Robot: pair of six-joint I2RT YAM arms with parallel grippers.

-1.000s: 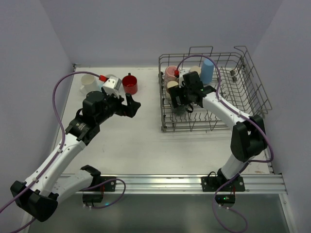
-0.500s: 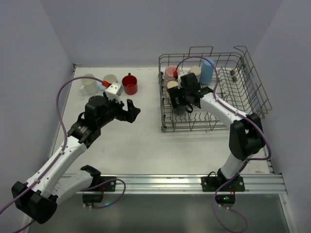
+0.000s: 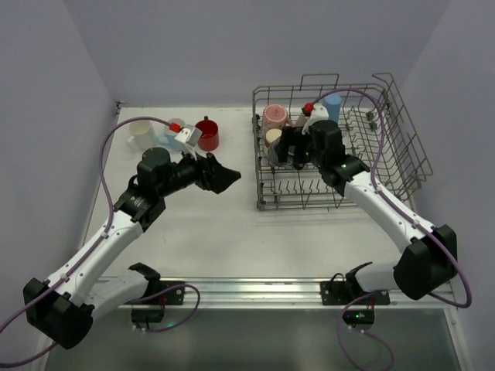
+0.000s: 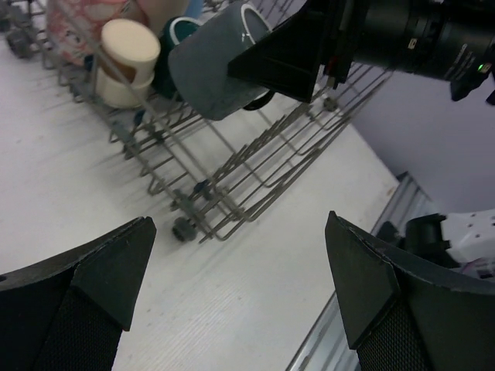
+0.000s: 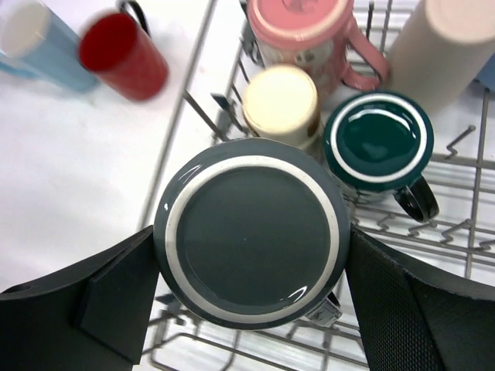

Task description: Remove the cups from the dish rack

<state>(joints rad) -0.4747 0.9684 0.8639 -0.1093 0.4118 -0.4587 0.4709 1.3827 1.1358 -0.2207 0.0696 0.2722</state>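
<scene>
Pale lavender walls [image 3: 232, 46] on three sides of a white tabletop [image 3: 224, 232], aluminium rail [image 3: 271, 291] along its near edge

**Top external.** Fixed, high, above and behind the arm bases. Faces down and forward over the whole table [image 3: 232, 239]. Distant: takes in both arms and the entire dish rack [image 3: 309, 205].

**Left wrist.** Rides on the left gripper [image 4: 238, 228], whose fingers [image 4: 77, 301] frame the lower corners. Low over the table, aimed obliquely at the rack's near corner, at close range.

**Right wrist.** Rides on the right gripper [image 5: 251, 239], fingers [image 5: 402, 301] at both lower edges. Looks straight down into the rack, very near; a dark grey cup [image 5: 251, 232] fills the centre.

**Overlap.** All three views show the rack's left end and the beige cup [image 3: 272, 136]. The top external and right wrist views both show the red cup [image 3: 206, 133].
</scene>
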